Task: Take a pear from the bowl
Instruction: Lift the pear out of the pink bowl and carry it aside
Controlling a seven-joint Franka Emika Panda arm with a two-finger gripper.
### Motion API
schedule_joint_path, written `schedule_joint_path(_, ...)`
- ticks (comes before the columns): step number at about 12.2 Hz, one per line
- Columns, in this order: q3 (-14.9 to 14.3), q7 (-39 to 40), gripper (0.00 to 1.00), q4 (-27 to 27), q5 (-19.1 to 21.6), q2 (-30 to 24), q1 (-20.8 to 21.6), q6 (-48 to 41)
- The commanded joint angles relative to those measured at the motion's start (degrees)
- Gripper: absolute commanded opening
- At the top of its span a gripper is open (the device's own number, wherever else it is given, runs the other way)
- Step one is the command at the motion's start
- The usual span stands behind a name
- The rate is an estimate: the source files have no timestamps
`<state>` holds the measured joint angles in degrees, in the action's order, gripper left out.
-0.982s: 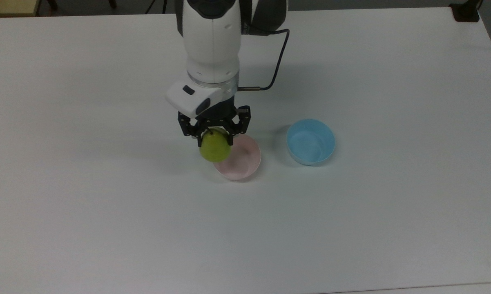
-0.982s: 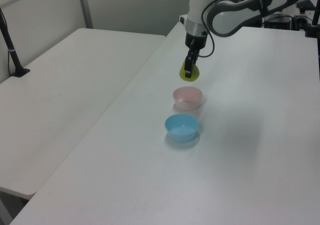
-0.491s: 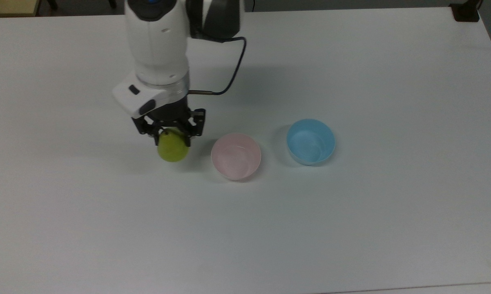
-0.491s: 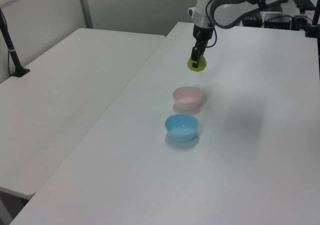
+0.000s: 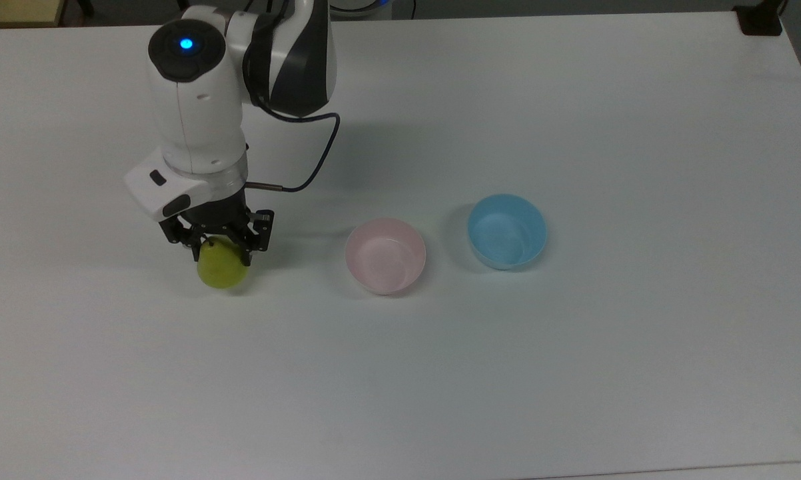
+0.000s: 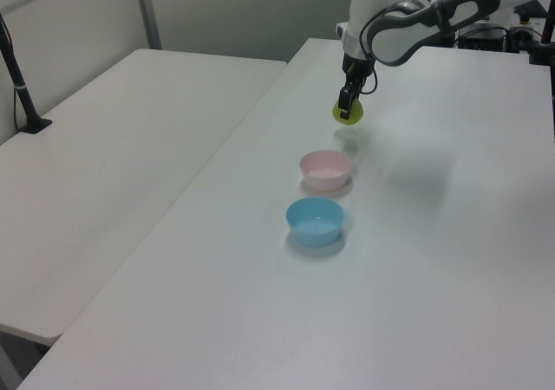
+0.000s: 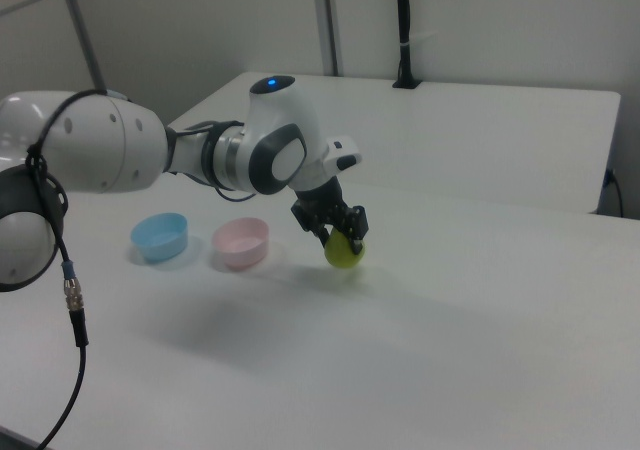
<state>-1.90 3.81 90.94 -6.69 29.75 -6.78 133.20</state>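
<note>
Two bowls are seen on the white counter (image 5: pixel 574 367) — the pink bowl (image 5: pixel 385 255) and a light blue bowl (image 5: pixel 507 231), side by side. The pear (image 5: pixel 223 269) is gripped by the closed end effector (image 5: pixel 218 248) — held well to the top view's left of the pink bowl.

Smooth matt table (image 5: pixel 574 367), glossy white plastic arm (image 5: pixel 197 113).
</note>
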Motion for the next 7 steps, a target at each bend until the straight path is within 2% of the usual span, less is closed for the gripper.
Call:
schedule_joint_path(1,0.0,0.6,0.54,0.3,-2.6,1.4,-0.9,2.1)
schedule_joint_path(2,0.0,0.6,0.63,0.3,-2.6,1.4,-1.2,2.1)
schedule_joint_path(4,0.0,0.2,0.95,0.4,-2.5,0.7,-1.3,1.7)
schedule_joint_path(5,0.0,0.0,1.00,0.5,-2.5,0.0,-1.1,1.2)
schedule_joint_path(7,0.0,-0.3,1.00,0.9,-2.5,-1.9,-0.6,0.3)
